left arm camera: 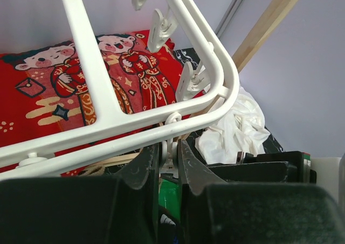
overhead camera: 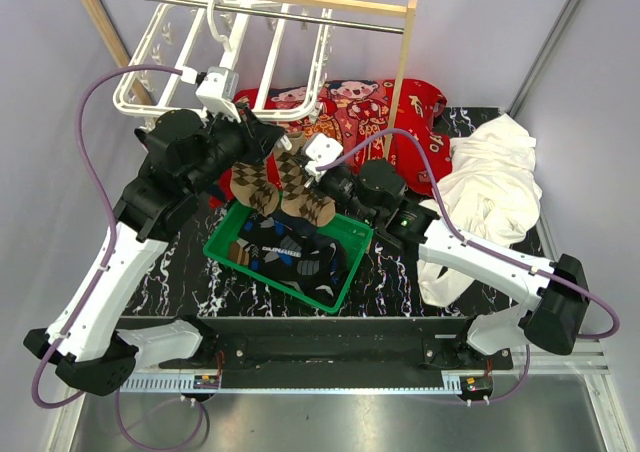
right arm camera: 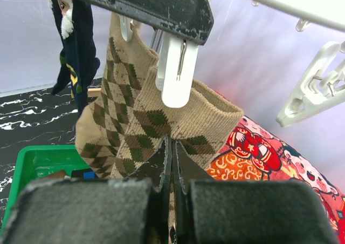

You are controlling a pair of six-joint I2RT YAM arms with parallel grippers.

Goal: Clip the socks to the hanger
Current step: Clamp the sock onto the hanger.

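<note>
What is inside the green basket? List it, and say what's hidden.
The green basket holds a heap of dark patterned socks. The hanging argyle socks cover its far corner, and anything beneath the heap is hidden.

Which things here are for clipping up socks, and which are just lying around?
For the job:
- hanger
- clip
- argyle socks
- dark sock, hanging up
- spare socks in the green basket

Just lying about:
- red printed cloth
- white cloth
- wooden rack, which only holds the hanger
</note>
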